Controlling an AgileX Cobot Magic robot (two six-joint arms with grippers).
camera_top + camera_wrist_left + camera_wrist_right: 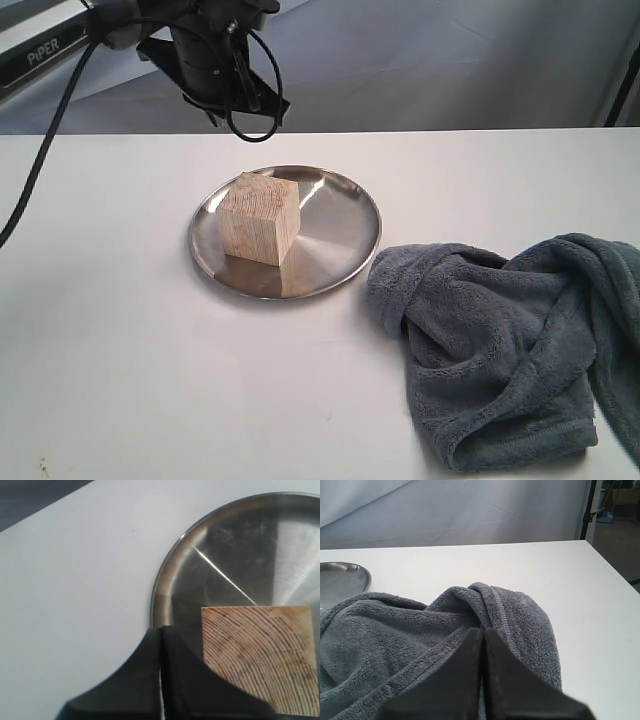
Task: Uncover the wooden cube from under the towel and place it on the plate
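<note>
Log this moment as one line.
wooden cube: on plate | towel: bunched beside plate | left gripper: shut, empty | right gripper: shut, near towel

One wooden cube (pixel 260 218). One plate (pixel 345 215), left of centre, carrying that cube. One towel (pixel 490 350), bunched at the near right. That makes three loose things, one of each kind, all on a single white counter (pixel 120 350). There are two claws, one in each wrist view: the left claw (pixel 161 635) and the right claw (pixel 482 635), each with two dark fingers (pixel 135 680). The exterior view shows one arm (pixel 210 50), at the far left.
</note>
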